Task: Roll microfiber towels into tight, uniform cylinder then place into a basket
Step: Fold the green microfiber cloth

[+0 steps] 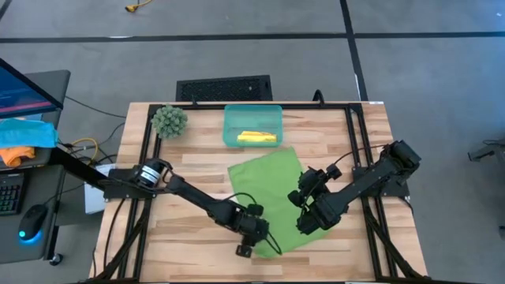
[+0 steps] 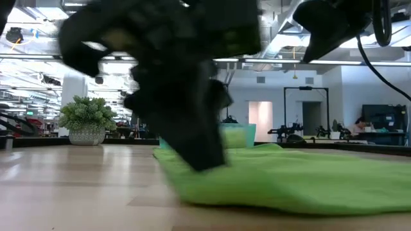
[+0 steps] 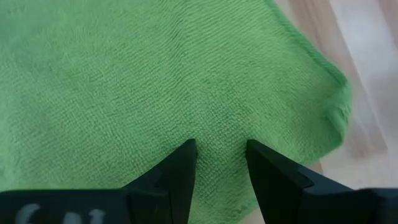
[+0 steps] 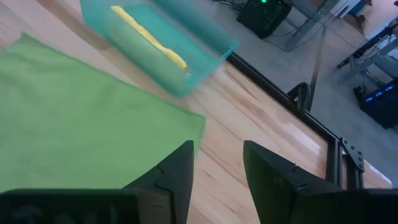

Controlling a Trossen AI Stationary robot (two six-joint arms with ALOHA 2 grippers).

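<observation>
High view: I see the lime green microfiber towel (image 1: 268,201) spread flat on the pale wooden counter (image 1: 197,158), one corner just beside the translucent teal plastic basket (image 1: 252,126) at the far edge. The rolled bright yellow towel (image 1: 258,138) lies inside that basket. My left gripper (image 1: 248,244) sits at the green towel's near corner; my right gripper (image 1: 304,213) is over its right edge. A fuzzy green ball plant (image 1: 170,121) stands left of the basket.

Low view: a dark gripper, blurred, is down at the towel's edge; which arm, I cannot tell.

Left wrist view: jaws parted, tips low over green cloth, nothing pinched between them.

Right wrist view: jaws parted and empty, above bare counter beside the towel's corner, basket beyond.
</observation>
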